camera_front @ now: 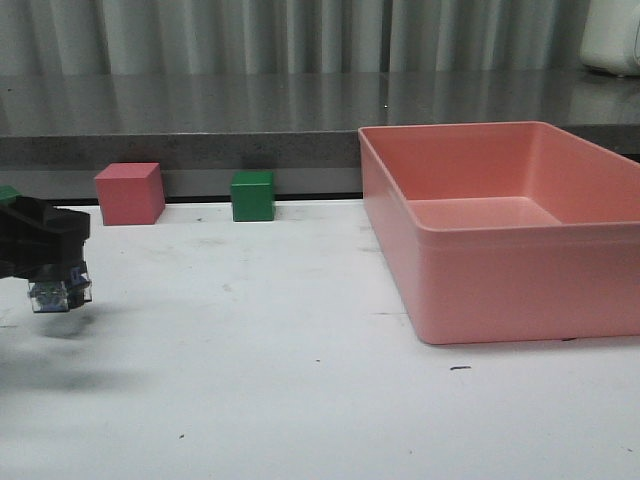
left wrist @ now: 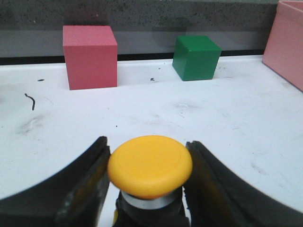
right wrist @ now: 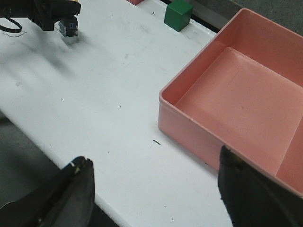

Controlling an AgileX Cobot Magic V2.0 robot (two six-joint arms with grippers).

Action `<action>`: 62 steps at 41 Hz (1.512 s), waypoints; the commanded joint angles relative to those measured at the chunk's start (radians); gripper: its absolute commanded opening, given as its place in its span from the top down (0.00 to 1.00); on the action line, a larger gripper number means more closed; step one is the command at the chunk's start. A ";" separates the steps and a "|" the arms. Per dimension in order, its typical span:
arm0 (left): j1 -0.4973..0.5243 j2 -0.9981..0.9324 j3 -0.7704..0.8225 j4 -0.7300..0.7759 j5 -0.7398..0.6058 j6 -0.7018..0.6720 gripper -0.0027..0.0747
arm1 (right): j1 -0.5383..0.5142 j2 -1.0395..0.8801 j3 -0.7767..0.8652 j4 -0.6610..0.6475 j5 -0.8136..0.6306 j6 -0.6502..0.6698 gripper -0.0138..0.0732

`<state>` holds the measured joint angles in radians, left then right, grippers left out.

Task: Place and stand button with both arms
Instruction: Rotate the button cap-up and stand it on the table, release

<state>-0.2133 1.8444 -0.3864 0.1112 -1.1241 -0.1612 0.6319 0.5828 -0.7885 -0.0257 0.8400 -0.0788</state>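
Observation:
My left gripper [left wrist: 147,144] is shut on the button [left wrist: 150,165]. Its yellow cap faces the wrist camera, with the white collar and black body behind it between the two fingers. In the front view the left gripper [camera_front: 55,270] is at the far left, and the button's bluish block base [camera_front: 60,294] hangs just above the white table, over its shadow. The right wrist view shows the same gripper [right wrist: 54,14] and the button [right wrist: 69,26] from afar. My right gripper [right wrist: 154,158] is open and empty above the table's front edge, near the pink bin's corner.
A large pink bin [camera_front: 430,270] fills the right side of the table and also shows in the right wrist view [right wrist: 189,127]. A pink cube [camera_front: 130,193] and a green cube [camera_front: 252,195] stand at the back edge. White table [camera_front: 260,340] lies between them.

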 commanded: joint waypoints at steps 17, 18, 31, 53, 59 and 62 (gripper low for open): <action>0.004 0.024 -0.057 -0.017 -0.244 0.001 0.60 | -0.004 0.001 -0.022 -0.003 -0.067 -0.008 0.19; 0.004 0.027 -0.057 -0.015 -0.244 0.001 0.60 | -0.004 0.001 -0.022 -0.003 -0.067 -0.008 0.19; 0.004 0.036 -0.050 0.033 -0.244 0.011 0.60 | -0.004 0.001 -0.022 -0.003 -0.067 -0.008 0.19; 0.004 0.015 -0.032 0.036 -0.244 0.011 0.25 | -0.004 0.001 -0.022 -0.003 -0.067 -0.008 0.19; 0.004 -0.031 -0.006 0.036 -0.244 0.011 0.25 | -0.004 0.001 -0.022 -0.003 -0.067 -0.008 0.19; 0.004 -0.066 0.006 0.036 -0.242 0.011 0.25 | -0.004 0.001 -0.022 -0.003 -0.067 -0.008 0.19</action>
<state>-0.2133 1.8523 -0.3837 0.1527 -1.1385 -0.1536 0.6319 0.5828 -0.7885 -0.0257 0.8415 -0.0826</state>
